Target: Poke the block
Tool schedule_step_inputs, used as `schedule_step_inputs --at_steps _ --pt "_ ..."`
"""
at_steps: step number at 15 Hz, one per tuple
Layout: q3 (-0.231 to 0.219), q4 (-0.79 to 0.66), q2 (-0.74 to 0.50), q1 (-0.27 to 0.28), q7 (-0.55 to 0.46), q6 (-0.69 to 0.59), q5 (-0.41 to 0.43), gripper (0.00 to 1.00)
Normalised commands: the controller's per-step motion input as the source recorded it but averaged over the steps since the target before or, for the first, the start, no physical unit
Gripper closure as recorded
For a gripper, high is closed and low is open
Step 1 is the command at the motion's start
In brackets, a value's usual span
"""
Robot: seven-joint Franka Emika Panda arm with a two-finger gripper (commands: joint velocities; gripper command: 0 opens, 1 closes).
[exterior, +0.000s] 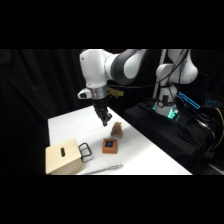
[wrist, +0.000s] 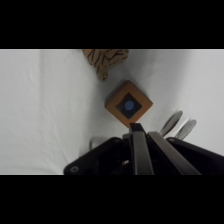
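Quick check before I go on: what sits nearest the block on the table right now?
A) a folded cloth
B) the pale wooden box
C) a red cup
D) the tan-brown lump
D: in the side view the tan-brown lump lies just beyond the block, closer than the pale wooden box; the wrist view shows the two side by side too.

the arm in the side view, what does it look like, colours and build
The arm has glossy white rounded shells with dark grey-black bands at the joints. A silvery ring sits at the wrist, and below it a narrow black end effector. Dark cables run along the base section at the upper right, where a teal light glows.
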Motion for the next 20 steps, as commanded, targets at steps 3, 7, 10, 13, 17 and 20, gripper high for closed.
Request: schedule_step_inputs --at_steps 3,7,10,13,17,20 --pt "0.081 -0.03 0.17 -0.002 0.00 0.31 0.041 1.00" --pt "0.080 -0.02 0.20 -0.016 -0.02 0.30 0.055 1.00" --pt "0.083 -0.01 0.19 -0.021 -0.02 0.27 0.037 1.00" --pt "0.079 -0.01 0.17 -0.035 -0.04 0.27 0.018 1.00" --pt "0.085 0.00 0.14 -0.065 -0.06 0.25 0.010 1.00" --pt "0.095 -0.01 0.06 -0.075 -0.07 0.17 0.003 1.00"
